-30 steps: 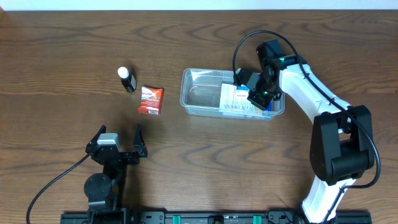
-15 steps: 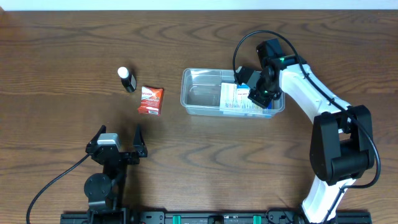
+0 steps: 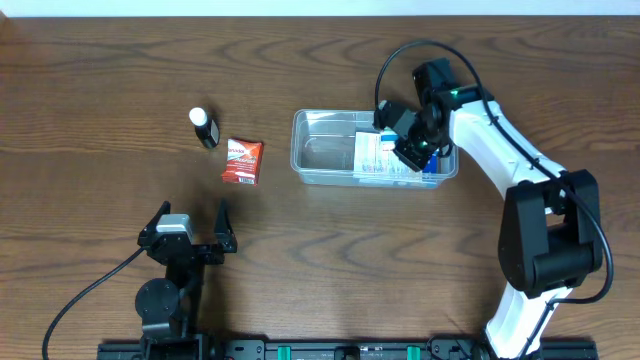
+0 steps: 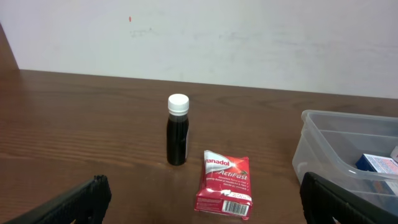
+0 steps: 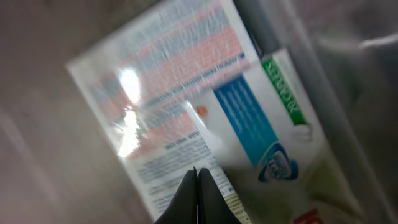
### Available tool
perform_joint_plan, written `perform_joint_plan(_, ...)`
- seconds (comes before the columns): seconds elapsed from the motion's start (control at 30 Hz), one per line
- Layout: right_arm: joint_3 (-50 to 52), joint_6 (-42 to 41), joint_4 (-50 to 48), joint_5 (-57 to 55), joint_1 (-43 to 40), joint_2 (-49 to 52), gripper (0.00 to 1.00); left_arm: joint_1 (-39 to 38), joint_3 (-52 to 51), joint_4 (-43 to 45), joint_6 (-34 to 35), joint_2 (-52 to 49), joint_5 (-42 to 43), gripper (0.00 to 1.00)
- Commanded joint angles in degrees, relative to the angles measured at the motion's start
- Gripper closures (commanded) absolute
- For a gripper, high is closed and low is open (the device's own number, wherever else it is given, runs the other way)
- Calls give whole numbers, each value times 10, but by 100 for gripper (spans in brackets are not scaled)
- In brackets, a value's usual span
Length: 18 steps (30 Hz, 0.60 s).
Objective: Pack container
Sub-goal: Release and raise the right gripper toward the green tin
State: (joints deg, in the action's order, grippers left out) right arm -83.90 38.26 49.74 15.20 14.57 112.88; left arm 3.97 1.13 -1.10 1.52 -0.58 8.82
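Note:
The clear plastic container (image 3: pixel 322 152) stands at the table's middle right and holds blue-and-white boxes (image 3: pixel 376 158) in its right half. My right gripper (image 3: pixel 410 150) hovers over those boxes with its jaws shut and nothing between them. In the right wrist view the shut fingertips (image 5: pixel 196 171) point down at a printed box (image 5: pixel 168 93). My left gripper (image 3: pixel 190 222) is open and empty near the front left. The left wrist view shows the container's corner (image 4: pixel 323 140) at the right.
A small dark bottle with a white cap (image 3: pixel 204 128) stands left of the container, also in the left wrist view (image 4: pixel 178 130). A red Panadol packet (image 3: pixel 242 161) lies beside it, in front of my left gripper (image 4: pixel 225 183).
My right gripper has shifted slightly up and back over the boxes in the container. The left arm, bottle and packet have not moved.

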Motion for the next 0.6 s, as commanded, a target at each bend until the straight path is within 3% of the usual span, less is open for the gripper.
perform_joint_plan(0.0, -47, -28, 23, 43, 1, -42, 98, 2, -9, -19, 3, 3, 10, 2)
perform_joint_plan(0.2, -117, -111, 49, 42, -15, -82, 80, 2, -9, -19, 3, 3, 10, 2)
perform_joint_plan(0.3, -136, -172, 24, 16, -40, -97, 63, 2, -9, -19, 3, 3, 10, 2)
perform_joint_plan(0.33, -136, -189, 10, 2, -50, -100, 53, 2, -9, -19, 3, 3, 10, 2)
perform_joint_plan(0.37, -136, -205, -5, -13, -61, -102, 30, 2, -9, -19, 3, 3, 10, 2)
perform_joint_plan(0.43, -136, -211, -20, -22, -77, -102, 1, 2, -9, -19, 3, 3, 10, 2)
perform_joint_plan(0.57, -136, -211, -29, -21, -108, -102, 1, 2, -9, -19, 3, 3, 10, 2)
